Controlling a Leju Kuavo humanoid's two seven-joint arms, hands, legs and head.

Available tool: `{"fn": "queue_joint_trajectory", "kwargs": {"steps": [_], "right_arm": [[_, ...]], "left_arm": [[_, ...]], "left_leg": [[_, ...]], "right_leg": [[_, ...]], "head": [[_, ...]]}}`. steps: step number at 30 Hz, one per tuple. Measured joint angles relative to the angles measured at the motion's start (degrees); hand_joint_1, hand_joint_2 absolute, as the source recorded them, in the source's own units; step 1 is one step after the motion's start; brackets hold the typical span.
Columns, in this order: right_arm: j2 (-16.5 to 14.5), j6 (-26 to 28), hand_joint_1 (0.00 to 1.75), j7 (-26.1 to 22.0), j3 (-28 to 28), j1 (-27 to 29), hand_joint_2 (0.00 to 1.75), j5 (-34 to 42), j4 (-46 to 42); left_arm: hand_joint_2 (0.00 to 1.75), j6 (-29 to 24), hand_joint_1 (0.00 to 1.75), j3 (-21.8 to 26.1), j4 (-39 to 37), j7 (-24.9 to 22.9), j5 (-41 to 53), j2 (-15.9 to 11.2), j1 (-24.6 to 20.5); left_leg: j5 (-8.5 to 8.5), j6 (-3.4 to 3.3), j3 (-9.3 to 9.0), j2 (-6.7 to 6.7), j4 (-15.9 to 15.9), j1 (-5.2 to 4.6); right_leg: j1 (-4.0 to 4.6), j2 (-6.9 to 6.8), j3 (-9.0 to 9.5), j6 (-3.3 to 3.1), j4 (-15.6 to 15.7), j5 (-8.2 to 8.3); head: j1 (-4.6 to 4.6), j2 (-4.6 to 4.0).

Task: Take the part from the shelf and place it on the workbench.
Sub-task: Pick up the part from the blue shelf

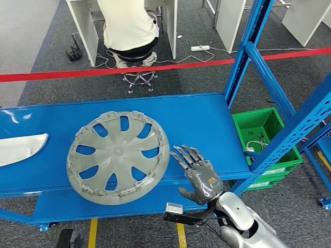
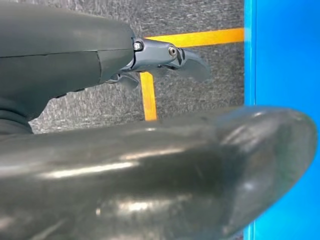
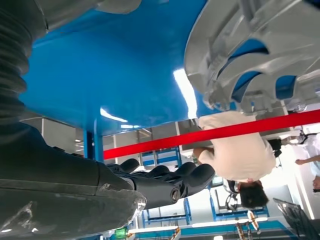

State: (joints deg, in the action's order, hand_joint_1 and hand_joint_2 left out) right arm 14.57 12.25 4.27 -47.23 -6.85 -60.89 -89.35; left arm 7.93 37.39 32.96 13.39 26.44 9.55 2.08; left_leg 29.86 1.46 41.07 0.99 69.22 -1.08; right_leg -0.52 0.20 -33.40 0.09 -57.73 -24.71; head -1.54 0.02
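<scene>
One large grey wheel cover [image 1: 118, 156] lies flat on the blue shelf deck [image 1: 202, 124], and it serves here as the landmark: its near rim juts slightly past the deck's front edge, toward the robot. Just beside that rim, on the side toward the blue uprights [image 1: 269, 77], the right hand [image 1: 197, 173] hovers with fingers spread and straight, holding nothing and apart from the cover. In the left wrist view the left hand [image 2: 166, 55] hangs over grey floor and yellow tape [image 2: 149, 95], its fingers stretched out with nothing in them. On the far side of the cover from the right hand lies a white curved panel [image 1: 21, 147], near but not touching. My guess is the step in hand is the reach for the cover. The main risk is a one-sided grip: the disc is broad and thin, so lifting it by one rim could let it tip, slip or scrape along the deck, and it might swing into the white panel. A push instead of a pinch could slide it off the front edge. Beyond the cover the deck is bare up to its back edge; the sloping uprights and the green crate [image 1: 265, 137] close in the right hand's side, so open room lies toward the robot
</scene>
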Motion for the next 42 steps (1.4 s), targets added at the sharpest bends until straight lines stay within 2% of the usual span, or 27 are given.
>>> {"fn": "queue_joint_trajectory", "kwargs": {"steps": [2,3,5,6,8,10,12,15,16,17,18,19,21,23,25,26,27,28,30,31,32,33,34,36,38,39,42], "right_arm": [[0.0,0.1,0.00,0.0,-0.1,0.1,1.75,0.0,0.0],[0.0,0.1,0.00,0.0,-0.1,0.1,1.75,0.1,0.0],[0.0,0.3,0.00,-0.1,-0.2,0.1,1.75,0.1,-0.1],[0.0,0.4,0.00,-0.1,-0.2,0.1,1.75,0.1,-0.3],[0.0,0.8,0.00,-0.2,-0.2,0.1,1.75,0.1,-0.5],[0.0,1.4,0.00,-0.5,-0.3,0.3,1.75,0.2,-0.5],[0.0,2.0,0.00,-0.7,-0.4,0.5,1.75,0.2,-0.5],[0.0,2.4,0.00,-0.9,-0.4,0.7,1.75,0.4,-0.4],[0.0,2.5,0.00,-0.9,-0.4,0.9,1.75,0.6,-0.4],[0.0,2.5,0.00,-1.0,-0.4,1.1,1.75,0.8,-0.4],[-0.1,2.5,0.00,-1.2,-0.4,1.2,1.75,1.2,-0.3],[-0.1,2.5,0.00,-1.4,-0.3,1.3,1.75,1.7,-0.3],[-0.3,2.6,0.00,-2.0,-0.1,1.4,1.75,2.6,-0.3],[-0.6,2.7,0.00,-2.4,0.2,1.4,0.87,3.1,-0.3],[-0.8,2.8,0.00,-2.6,0.3,1.6,0.00,3.2,-0.3],[-0.8,2.9,0.00,-2.6,0.4,1.6,0.00,3.3,-0.3],[-0.9,2.9,0.00,-2.7,0.5,1.7,0.00,3.4,-0.3],[-1.0,2.9,0.00,-2.8,0.6,1.8,0.00,3.7,-0.3],[-1.3,3.0,0.00,-3.3,0.9,2.1,0.00,4.6,-0.3],[-1.3,3.1,0.00,-3.8,1.0,2.4,0.00,5.2,-0.3],[-1.3,3.2,0.00,-4.2,1.1,2.6,0.00,5.8,-0.3],[-1.3,3.3,0.00,-4.6,1.3,2.9,0.00,6.3,-0.4],[-1.3,3.3,0.00,-5.0,1.4,3.1,0.00,6.7,-0.4],[-1.3,3.4,0.00,-5.3,1.6,3.2,0.00,7.1,-0.4],[-1.3,3.5,0.00,-5.4,1.9,3.3,0.00,7.1,-0.6],[-1.3,3.5,0.00,-5.4,2.0,3.3,0.00,7.2,-0.7],[-1.4,3.6,0.00,-5.4,2.1,3.5,0.00,7.2,-0.8]], "left_arm": [[0.00,-0.1,0.00,-0.7,0.9,-0.7,-1.0,0.2,0.4],[0.00,-0.2,0.00,-1.0,1.4,-1.1,-1.4,0.3,0.7],[0.00,-0.4,0.00,-1.8,2.7,-1.7,-1.9,0.8,1.0],[0.00,-0.5,0.00,-2.1,3.4,-2.0,-2.0,1.1,1.0],[0.00,-0.6,0.00,-2.9,4.6,-2.6,-2.6,1.6,1.2],[0.00,-0.6,0.00,-3.6,5.4,-3.1,-3.4,1.7,1.7],[0.00,-0.8,0.00,-4.4,6.2,-3.4,-4.4,1.8,2.2],[0.00,-1.0,0.00,-5.4,7.1,-3.6,-5.2,1.9,2.5],[0.00,-1.0,0.00,-5.7,7.4,-3.7,-5.4,1.9,2.7],[0.00,-1.0,0.00,-6.0,7.6,-3.8,-5.6,2.0,2.8],[0.00,-1.1,0.00,-6.2,7.9,-3.9,-5.8,2.0,2.9],[0.00,-1.1,0.00,-6.5,8.1,-4.1,-6.1,2.0,3.1],[0.00,-1.1,0.00,-7.1,8.7,-4.4,-6.6,2.0,3.3],[0.00,-1.2,0.00,-7.6,9.2,-4.6,-7.0,2.0,3.5],[0.00,-1.3,0.00,-8.0,9.6,-4.7,-7.2,2.0,3.7],[0.00,-1.3,0.00,-8.1,9.7,-4.7,-7.3,2.0,3.8],[0.00,-1.3,0.00,-8.2,9.9,-4.8,-7.5,2.0,4.0],[0.00,-1.4,0.00,-8.4,10.0,-4.8,-7.6,2.0,4.2],[0.00,-1.4,0.00,-8.9,10.4,-4.9,-8.1,2.0,4.5],[0.00,-1.5,0.00,-9.2,10.6,-4.9,-8.2,2.0,4.5],[0.00,-1.5,0.00,-9.5,10.7,-4.9,-8.4,2.0,4.6],[0.00,-1.6,0.00,-9.7,10.8,-4.9,-8.5,2.0,4.7],[0.00,-1.7,0.00,-9.9,10.9,-4.9,-8.6,2.0,4.8],[0.00,-1.9,0.00,-10.4,11.2,-4.9,-8.7,2.0,4.9],[0.00,-1.9,0.00,-10.8,11.5,-5.0,-8.8,2.0,4.9],[0.00,-1.9,0.00,-11.0,11.6,-5.0,-8.8,2.0,4.9],[0.00,-1.9,0.00,-11.2,11.7,-5.0,-8.8,2.0,5.3]], "left_leg": [[1.29,0.95,0.23,-0.20,3.3,0.94],[0.49,1.44,-1.22,-0.24,1.9,1.39],[-1.85,2.64,-6.42,-0.23,-5.7,2.30],[-2.66,2.79,-8.55,0.02,-9.2,2.57],[-3.06,2.20,-10.21,0.48,-12.3,2.64],[-3.77,0.77,-9.75,0.51,-12.1,2.40],[-4.60,-0.43,-9.07,0.23,-12.2,2.32],[-6.03,-1.56,-7.34,0.00,-12.2,1.95],[-6.54,-1.70,-6.67,-0.03,-12.2,1.73],[-7.05,-1.76,-6.00,-0.05,-12.2,1.51],[-7.55,-1.76,-5.37,-0.06,-12.2,1.33],[-8.06,-1.69,-4.76,-0.07,-12.2,1.20],[-9.01,-1.38,-3.86,-0.04,-12.1,1.04],[-9.89,-0.84,-3.63,-0.03,-12.1,0.96],[-10.81,-0.21,-3.68,-0.01,-12.5,1.01],[-10.72,0.12,-3.47,-0.03,-12.5,1.08],[-9.59,0.45,-3.03,-0.06,-12.0,1.13],[-7.37,0.77,-2.33,-0.10,-10.4,1.16],[-1.36,1.32,-0.33,-0.20,-3.9,1.23],[0.59,1.51,0.55,-0.22,0.0,1.25],[1.09,1.64,0.96,-0.23,3.0,1.26],[0.33,1.70,0.55,-0.24,4.3,1.27],[-1.10,1.68,-0.85,-0.26,3.6,1.29],[-3.15,1.53,-6.52,-0.30,-3.4,1.36],[-2.44,0.90,-11.50,-0.27,-10.8,1.35],[-1.84,0.59,-12.57,-0.25,-12.7,1.36],[-1.70,-0.06,-12.39,-0.27,-13.5,1.24]], "right_leg": [[-0.51,-0.12,-0.70,0.56,-0.1,0.53],[-0.84,-0.13,-1.07,0.91,-0.2,0.79],[-1.42,-0.10,-1.90,1.78,-0.7,1.24],[-1.54,-0.06,-2.33,2.25,-1.1,1.42],[-1.52,0.05,-2.81,3.16,-1.2,1.99],[-1.71,0.18,-2.80,3.95,-0.6,2.74],[-1.85,0.11,-3.57,4.36,-1.8,1.10],[-1.43,0.00,-6.86,4.11,-12.0,-6.58],[-1.23,0.01,-7.56,3.93,-15.4,-8.34],[-1.03,0.01,-7.35,3.70,-17.0,-8.86],[-0.81,0.01,-6.08,3.38,-16.5,-8.27],[-0.58,0.01,-3.67,3.00,-13.8,-6.95],[-0.15,0.02,2.15,2.40,-6.0,-5.43],[0.19,0.14,5.10,2.19,-1.3,-5.68],[0.37,0.27,4.87,1.83,-0.6,-5.45],[0.29,0.21,4.42,1.46,-0.5,-5.02],[0.19,0.14,3.95,1.02,-0.4,-4.36],[0.04,0.06,3.32,0.65,-0.3,-3.60],[-0.11,0.05,1.85,0.25,-0.3,-2.27],[-0.13,0.01,1.03,0.24,-0.3,-1.72],[-0.13,-0.08,0.28,0.29,-0.3,-1.23],[-0.14,-0.18,-0.38,0.39,-0.3,-0.75],[-0.16,-0.25,-0.94,0.54,-0.3,-0.30],[-0.12,-0.28,-1.69,1.01,-0.4,0.43],[0.12,-0.27,-2.12,1.62,-0.6,1.01],[0.29,-0.26,-2.33,1.48,-0.8,1.08],[0.46,-0.26,-2.63,-0.62,-0.7,1.26]], "head": [[0.00,0.00],[0.00,0.00],[0.05,0.00],[0.10,0.00],[0.02,0.01],[-0.15,0.01],[-0.24,0.00],[-0.48,0.00],[-0.50,0.00],[-0.49,0.00],[-0.49,0.01],[-0.48,0.01],[-0.47,0.01],[-0.47,0.02],[-0.53,0.02],[-0.57,0.02],[-0.50,0.02],[-0.41,0.01],[-0.26,0.00],[-0.25,0.00],[-0.26,0.00],[-0.26,0.01],[-0.26,0.01],[-0.24,0.01],[-0.28,0.01],[-0.32,0.01],[-0.37,0.00]]}}
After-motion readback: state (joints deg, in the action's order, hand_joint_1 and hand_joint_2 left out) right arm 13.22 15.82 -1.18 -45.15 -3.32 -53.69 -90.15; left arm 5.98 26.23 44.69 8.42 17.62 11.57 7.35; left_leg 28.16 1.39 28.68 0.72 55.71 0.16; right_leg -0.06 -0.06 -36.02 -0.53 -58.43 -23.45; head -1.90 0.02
